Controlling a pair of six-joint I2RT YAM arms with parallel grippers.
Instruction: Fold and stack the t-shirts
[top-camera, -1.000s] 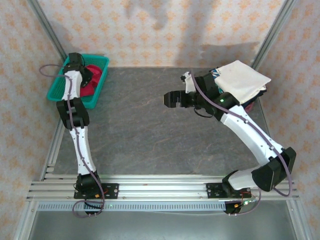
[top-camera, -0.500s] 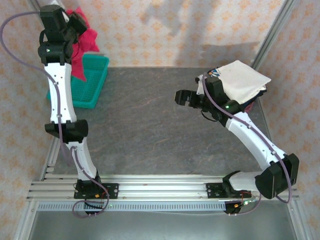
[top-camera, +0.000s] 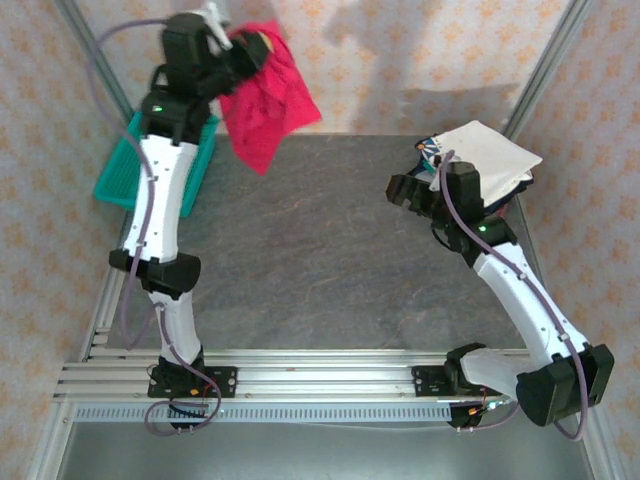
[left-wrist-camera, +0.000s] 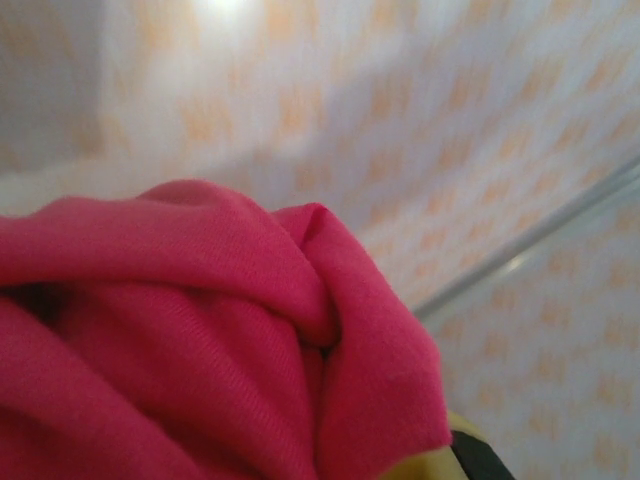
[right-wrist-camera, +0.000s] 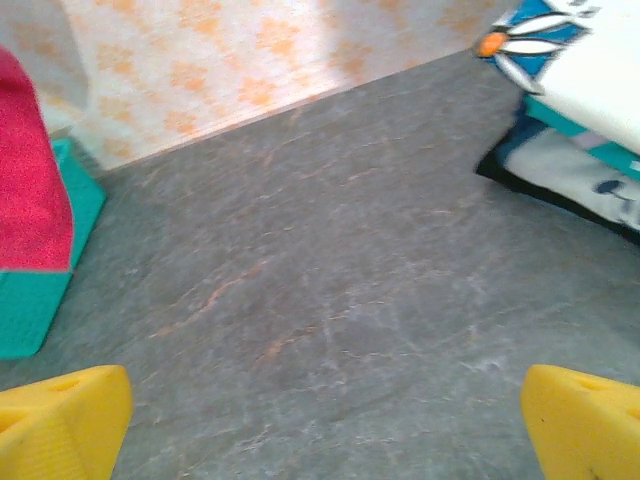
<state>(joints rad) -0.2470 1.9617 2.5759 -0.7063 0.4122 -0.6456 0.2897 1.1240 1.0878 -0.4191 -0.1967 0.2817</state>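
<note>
So the left end effector (top-camera: 222, 42) is pinched tight on the red t-shirt (top-camera: 268, 100) and holds it high to the right of the teal basket (top-camera: 115, 185) at the far left. That lets the cloth hang free instead of staying bunched up. My guess is it's headed for the bare middle of the tabletop (top-camera: 300, 250) to get folded. The right end effector (top-camera: 402, 190) is spread wide with nothing in it, just left of the folded stack (top-camera: 505, 195) at the far right, white t-shirt (top-camera: 490, 158) on top. It's probably there to catch a corner.
</note>
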